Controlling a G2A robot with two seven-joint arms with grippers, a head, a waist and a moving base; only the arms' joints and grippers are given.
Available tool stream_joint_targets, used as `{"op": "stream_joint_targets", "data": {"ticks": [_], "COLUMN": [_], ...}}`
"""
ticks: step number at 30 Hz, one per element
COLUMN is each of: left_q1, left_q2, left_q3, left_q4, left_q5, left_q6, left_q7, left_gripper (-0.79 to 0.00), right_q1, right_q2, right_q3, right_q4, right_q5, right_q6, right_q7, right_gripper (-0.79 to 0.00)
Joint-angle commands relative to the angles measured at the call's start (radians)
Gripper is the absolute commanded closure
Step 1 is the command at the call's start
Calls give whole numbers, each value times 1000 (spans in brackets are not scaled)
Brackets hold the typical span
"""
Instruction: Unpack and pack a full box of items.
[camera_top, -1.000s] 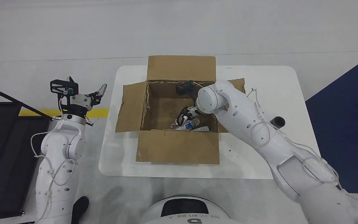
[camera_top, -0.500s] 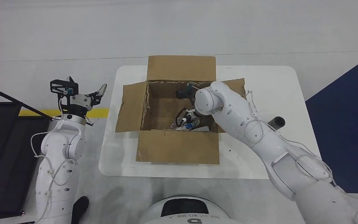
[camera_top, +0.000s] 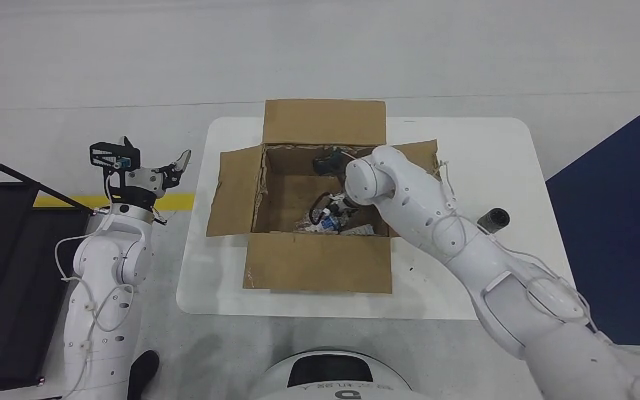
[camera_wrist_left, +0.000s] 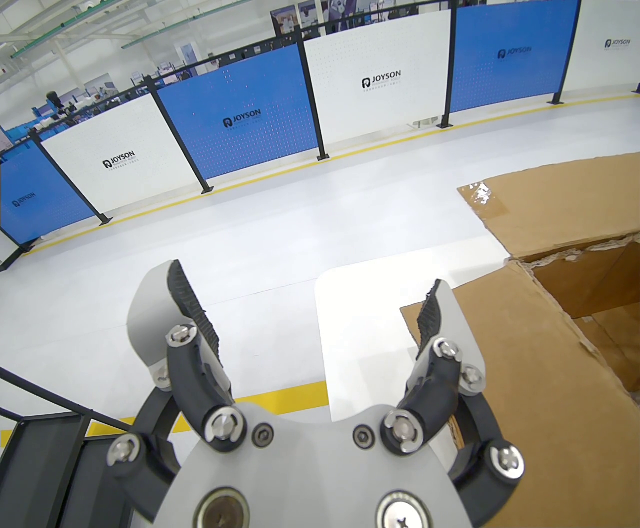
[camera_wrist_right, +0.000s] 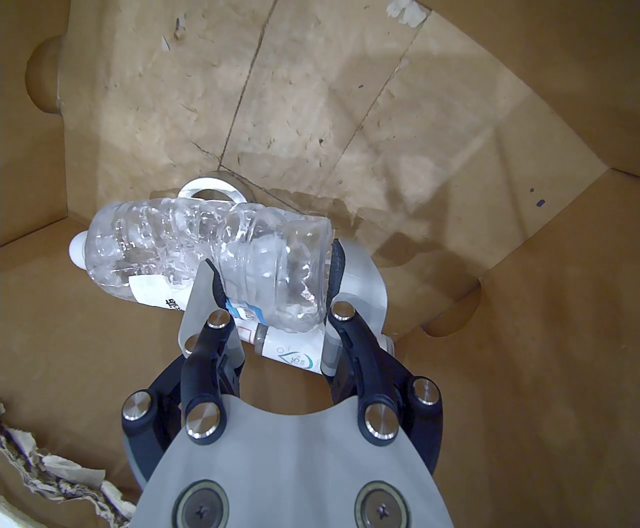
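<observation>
The right arm has dipped a bit further into the cardboard box, so a thing looks ready to come out. Inside it, the right gripper is closing on a clear, bumpy plastic water bottle. The left gripper waits wide open beside the table.

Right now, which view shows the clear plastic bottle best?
Right wrist view: the clear plastic bottle lies sideways, the right gripper closing on it inside the cardboard box. Top view gives at best a small glimpse beside the arm. Left wrist view faces the box's outer flap.
</observation>
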Motion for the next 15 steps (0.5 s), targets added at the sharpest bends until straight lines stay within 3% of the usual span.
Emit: {"op": "stream_joint_targets", "data": {"ticks": [1,6,11,15], "left_q1": [0,0,0,0], "left_q2": [0,0,0,0], "left_q3": [0,0,0,0], "left_q4": [0,0,0,0], "left_q5": [0,0,0,0], "left_q6": [0,0,0,0], "left_q7": [0,0,0,0], "left_gripper": [-785,-785,-785,-785], "right_q1": [-13,-98,-250,-337], "right_q2": [10,59,121,149], "right_q3": [21,115,239,317], "right_q4": [-45,-245,-500,-592], "right_q5": [-16,-89,-212,-250], "right_q6": [1,16,45,32], "right_q7": [-13,-27,-8,17], "right_gripper": [0,0,0,0]}}
